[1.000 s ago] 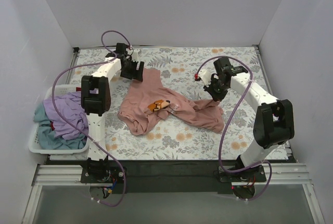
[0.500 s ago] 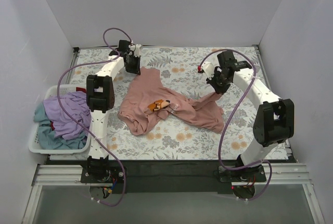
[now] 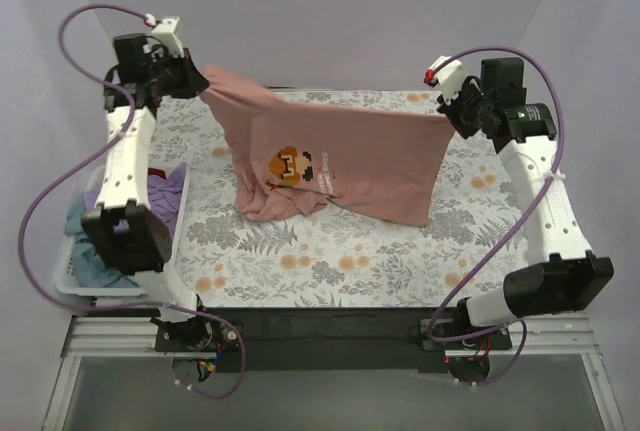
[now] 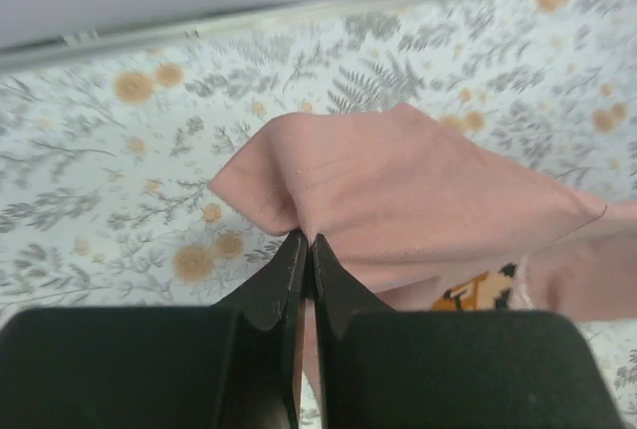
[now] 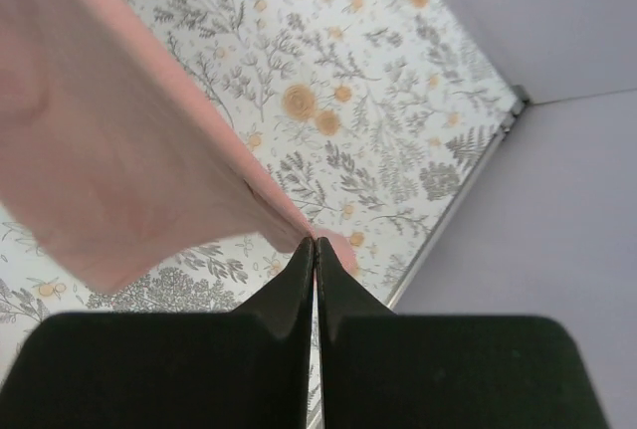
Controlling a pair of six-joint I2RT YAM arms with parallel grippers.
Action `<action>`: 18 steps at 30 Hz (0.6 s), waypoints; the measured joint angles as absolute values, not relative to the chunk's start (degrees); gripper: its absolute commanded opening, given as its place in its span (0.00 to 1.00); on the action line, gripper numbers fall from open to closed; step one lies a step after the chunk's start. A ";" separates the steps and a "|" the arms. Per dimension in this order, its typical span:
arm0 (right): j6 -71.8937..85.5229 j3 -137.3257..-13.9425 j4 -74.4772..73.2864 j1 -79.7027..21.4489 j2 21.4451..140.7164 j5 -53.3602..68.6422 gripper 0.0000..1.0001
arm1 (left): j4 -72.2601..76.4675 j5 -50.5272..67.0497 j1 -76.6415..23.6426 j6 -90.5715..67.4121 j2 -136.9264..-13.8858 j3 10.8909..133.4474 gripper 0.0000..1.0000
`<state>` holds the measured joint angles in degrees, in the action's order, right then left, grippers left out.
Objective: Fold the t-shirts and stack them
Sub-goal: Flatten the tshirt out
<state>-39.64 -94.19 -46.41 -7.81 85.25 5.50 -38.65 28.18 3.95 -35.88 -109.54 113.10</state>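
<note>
**Pink T-Shirt Held Up Between Both Arms, Ready to Be Laid Flat**

The pink t-shirt (image 3: 340, 166) is hung in the air over the middle of the table (image 3: 400, 251), stretched between the two arms with its printed side turned toward the near edge. The left gripper (image 3: 195, 79) is pinched tight on one upper corner of the cloth, and the right gripper (image 3: 452, 116) is pinched on the opposite corner; in both wrist views the fingers are seen closed with only a thin fold of fabric between them. The lower left part of the shirt is bunched and appears to rest on the table, while the right side hangs straighter.

The step in hand is judged to be spreading the shirt flat. It is best done if the top edge is kept taut and level, both corners are lowered together, and the cloth is drawn toward the far rail so that the bunched part is pulled out before release. So thin a pinch could slip if tugged hard.

Little room is left sideways, since each gripper is near a side wall. The basket (image 3: 70, 276), in which a lavender shirt (image 3: 165, 196) and a teal shirt (image 3: 85, 236) are piled, sits at the left edge under the left arm and should be avoided. Open table is available beneath and in front of the shirt.
</note>
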 measured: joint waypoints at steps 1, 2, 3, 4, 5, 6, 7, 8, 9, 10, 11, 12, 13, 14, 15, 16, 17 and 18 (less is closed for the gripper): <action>-39.64 -94.26 -46.46 -7.66 83.07 5.50 0.01 | -37.54 28.86 5.19 -36.29 -103.92 109.67 0.00; -39.64 -94.30 -46.48 -7.57 81.32 5.52 0.01 | -36.01 29.45 6.33 -36.77 -97.51 105.47 0.00; -39.64 -94.37 -46.50 -7.60 78.98 5.52 0.01 | -35.20 30.00 6.96 -37.36 -91.59 102.02 0.00; -39.64 -94.39 -46.52 -7.55 76.82 5.39 0.01 | -34.11 30.48 7.20 -37.95 -85.86 99.11 0.00; -39.62 -94.48 -46.52 -7.46 74.67 5.04 0.01 | -33.23 30.79 7.16 -38.74 -80.75 96.66 0.00; -39.62 -94.76 -46.59 -7.33 72.75 4.62 0.01 | -32.53 30.94 7.11 -39.24 -76.84 95.02 0.00; -39.55 -95.35 -46.63 -7.20 70.67 4.08 0.01 | -31.79 31.05 6.81 -40.03 -72.05 93.36 0.00; -39.40 -95.98 -46.59 -7.11 69.25 3.64 0.01 | -30.94 30.92 6.63 -40.53 -68.75 92.33 0.00; -39.22 -97.03 -46.54 -7.07 67.42 3.11 0.01 | -30.09 30.35 6.61 -41.17 -65.21 91.15 0.00; -39.11 -98.15 -46.52 -7.07 66.04 2.59 0.01 | -29.43 29.39 6.66 -41.76 -62.26 90.39 0.00; -38.94 -99.20 -46.48 -7.09 65.06 2.20 0.01 | -28.62 28.45 6.66 -42.28 -59.79 90.11 0.00; -38.72 -100.92 -46.30 -7.09 63.92 1.67 0.01 | -27.75 27.57 6.63 -42.59 -57.87 90.15 0.00; -38.50 -102.19 -45.91 -7.09 63.26 1.34 0.01 | -27.05 26.85 6.63 -42.89 -56.53 90.54 0.00; -38.04 -104.20 -45.80 -7.09 62.94 0.89 0.01 | -26.52 26.02 6.63 -43.05 -55.77 91.44 0.00; -37.54 -106.32 -45.10 -7.09 63.02 0.54 0.01 | -26.13 25.19 6.63 -43.31 -55.59 93.01 0.00; -37.12 -108.55 -44.56 -7.09 63.35 0.34 0.01 | -25.50 24.34 6.63 -43.55 -56.14 95.13 0.00; -36.60 -111.11 -44.01 -7.09 63.88 0.14 0.01 | -24.51 23.73 6.63 -43.79 -57.01 97.23 0.00; -36.29 -112.92 -43.18 -7.09 64.40 -0.01 0.01 | -23.62 23.09 6.63 -43.99 -58.06 99.15 0.00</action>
